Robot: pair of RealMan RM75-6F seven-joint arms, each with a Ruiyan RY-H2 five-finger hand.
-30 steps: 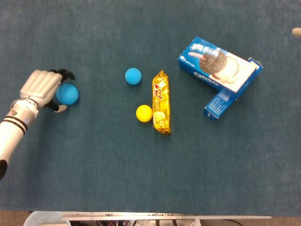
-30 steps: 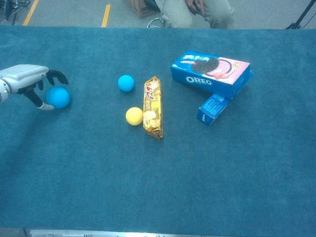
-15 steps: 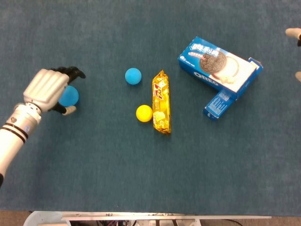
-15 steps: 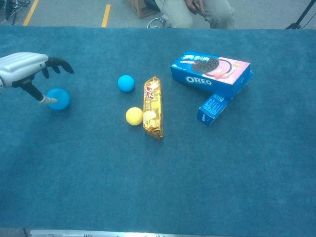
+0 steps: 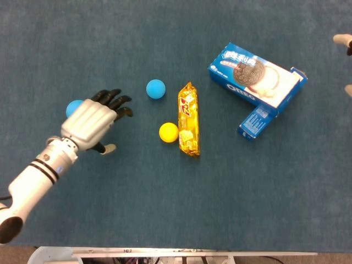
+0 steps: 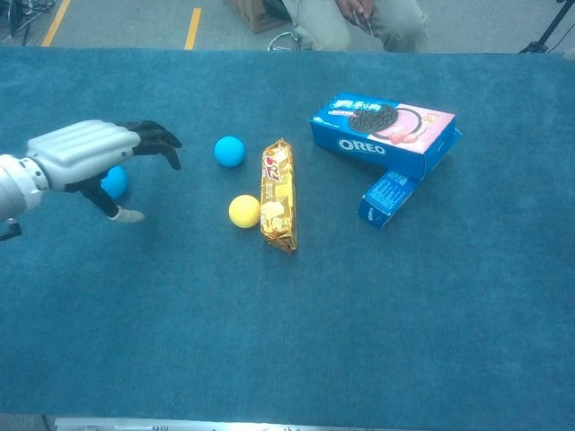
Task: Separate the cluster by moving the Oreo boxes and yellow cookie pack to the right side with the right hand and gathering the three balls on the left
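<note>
My left hand [image 5: 93, 120] [image 6: 94, 153] hovers over the left part of the table, fingers spread and empty. A blue ball [image 5: 72, 107] [image 6: 114, 180] lies partly hidden behind it. A second blue ball [image 5: 155, 88] [image 6: 229, 151] and a yellow ball [image 5: 168, 132] [image 6: 243, 211] lie just left of the yellow cookie pack [image 5: 188, 119] [image 6: 278, 194]. The large Oreo box [image 5: 254, 81] [image 6: 384, 134] rests on top of a small Oreo box [image 5: 257, 121] [image 6: 386, 199] to the right. Only fingertips of my right hand [image 5: 345, 41] show at the right edge in the head view.
The blue cloth-covered table [image 5: 165, 198] [image 6: 296, 341] fills both views. A seated person [image 6: 359, 22] is behind the far edge. Yellow floor lines [image 6: 192, 27] show at the back left.
My left hand let go of the far-left blue ball, rose and moved right toward the middle with fingers spread. That ball stays put. My right fingertips stayed at the right edge.
</note>
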